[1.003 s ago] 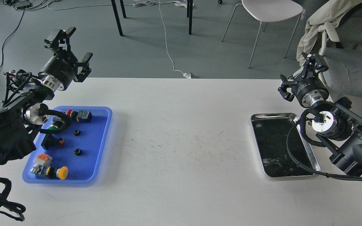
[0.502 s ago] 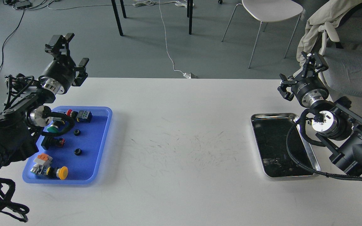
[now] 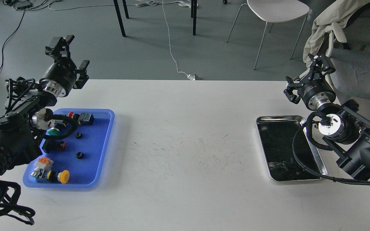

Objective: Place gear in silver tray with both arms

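Two small black gears lie in the blue plastic tray at the left of the white table. The silver tray sits at the right and its dark bottom holds nothing. My left gripper is open and empty, raised above the table's far left edge, behind the blue tray. My right gripper is open and empty, raised behind the silver tray's far right corner. The right arm's cable hangs over the silver tray's right side.
The blue tray also holds push buttons: a green one, a red one, a yellow one and an orange-topped switch block. A chair and table legs stand on the floor beyond the table.
My left gripper has moved a little to the left and down, staying open. The right arm and the trays have not moved.
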Controlling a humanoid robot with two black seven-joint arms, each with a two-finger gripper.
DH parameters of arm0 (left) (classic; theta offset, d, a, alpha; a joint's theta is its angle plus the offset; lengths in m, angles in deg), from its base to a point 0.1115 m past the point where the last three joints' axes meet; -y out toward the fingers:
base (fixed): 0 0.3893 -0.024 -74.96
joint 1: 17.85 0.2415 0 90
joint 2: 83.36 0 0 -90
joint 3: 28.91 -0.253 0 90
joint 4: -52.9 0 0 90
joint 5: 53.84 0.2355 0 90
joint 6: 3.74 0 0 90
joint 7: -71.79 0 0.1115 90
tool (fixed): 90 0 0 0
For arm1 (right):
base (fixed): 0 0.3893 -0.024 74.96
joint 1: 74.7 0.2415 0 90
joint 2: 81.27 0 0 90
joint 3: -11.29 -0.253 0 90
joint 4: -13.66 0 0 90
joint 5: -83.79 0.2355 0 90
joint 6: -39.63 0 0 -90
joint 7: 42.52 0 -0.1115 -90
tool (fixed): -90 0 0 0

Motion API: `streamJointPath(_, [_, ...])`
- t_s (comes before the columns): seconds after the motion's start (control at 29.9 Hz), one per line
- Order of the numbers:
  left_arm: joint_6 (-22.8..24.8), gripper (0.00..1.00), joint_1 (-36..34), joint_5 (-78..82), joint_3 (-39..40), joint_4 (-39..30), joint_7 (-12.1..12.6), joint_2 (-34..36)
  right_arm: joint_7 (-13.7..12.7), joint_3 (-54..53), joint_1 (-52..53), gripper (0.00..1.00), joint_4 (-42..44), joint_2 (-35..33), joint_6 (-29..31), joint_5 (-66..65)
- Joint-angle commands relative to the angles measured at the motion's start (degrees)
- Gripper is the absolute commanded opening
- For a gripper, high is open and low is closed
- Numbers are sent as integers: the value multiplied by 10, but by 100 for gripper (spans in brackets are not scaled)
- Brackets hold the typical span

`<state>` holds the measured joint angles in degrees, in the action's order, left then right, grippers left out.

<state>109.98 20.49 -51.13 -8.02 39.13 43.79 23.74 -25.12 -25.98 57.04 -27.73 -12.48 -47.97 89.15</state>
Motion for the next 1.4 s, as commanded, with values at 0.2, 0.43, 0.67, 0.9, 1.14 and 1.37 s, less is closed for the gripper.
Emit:
streamJointPath(0.2, [-5, 99, -1, 16, -10, -7, 0, 6, 1, 0, -3, 99, 1, -1, 1, 0])
streamJointPath(0.43, [0, 99, -11, 115, -38, -8, 0, 28, 2, 0, -10, 99, 3, -1, 1, 0])
streamJointPath(0.67, [12, 99, -26, 228, -77, -14, 0, 71, 2, 1, -14, 99, 3, -1, 2, 0])
streamJointPath(0.9, [36, 99, -32, 341, -84, -27, 0, 136, 3, 3, -15, 99, 3, -1, 2, -3])
streamJointPath(1.14, [43, 99, -48, 360, -78, -177, 0, 256, 3, 4, -18, 99, 3, 0, 2, -3])
streamJointPath(1.37, [40, 99, -38, 344, -91, -211, 0, 256, 3, 5, -19, 99, 3, -1, 2, -4])
